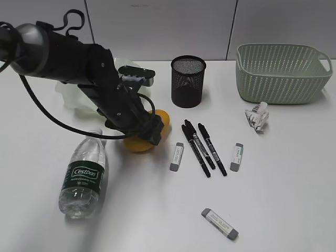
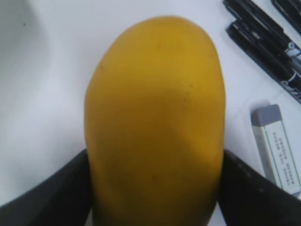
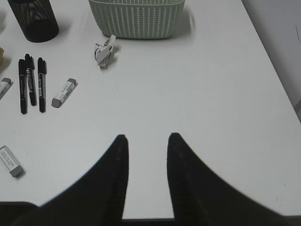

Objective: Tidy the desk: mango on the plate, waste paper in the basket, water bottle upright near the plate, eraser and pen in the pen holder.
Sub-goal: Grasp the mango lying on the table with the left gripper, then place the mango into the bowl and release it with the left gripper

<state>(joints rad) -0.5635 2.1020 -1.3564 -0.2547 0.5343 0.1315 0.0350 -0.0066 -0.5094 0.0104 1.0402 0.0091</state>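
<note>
My left gripper (image 1: 149, 134) is shut on the yellow mango (image 1: 140, 144), which rests on the desk (image 1: 283, 199); in the left wrist view the mango (image 2: 155, 117) fills the space between both fingers. The pale green plate (image 1: 68, 95) lies behind the left arm, partly hidden. The water bottle (image 1: 83, 176) lies on its side at the front left. The pen holder (image 1: 188, 81) stands at the back. Three black pens (image 1: 202, 147) and three erasers (image 1: 177, 156) lie on the desk. The waste paper (image 1: 257, 116) lies in front of the basket (image 1: 282, 71). My right gripper (image 3: 146, 137) is open and empty.
The right wrist view shows the basket (image 3: 136, 19), the waste paper (image 3: 104, 52), the pen holder (image 3: 33, 19), the pens (image 3: 30, 84) and erasers (image 3: 63, 92). The desk's right edge runs near the wall (image 3: 282, 28). An eraser (image 2: 277, 150) lies right of the mango.
</note>
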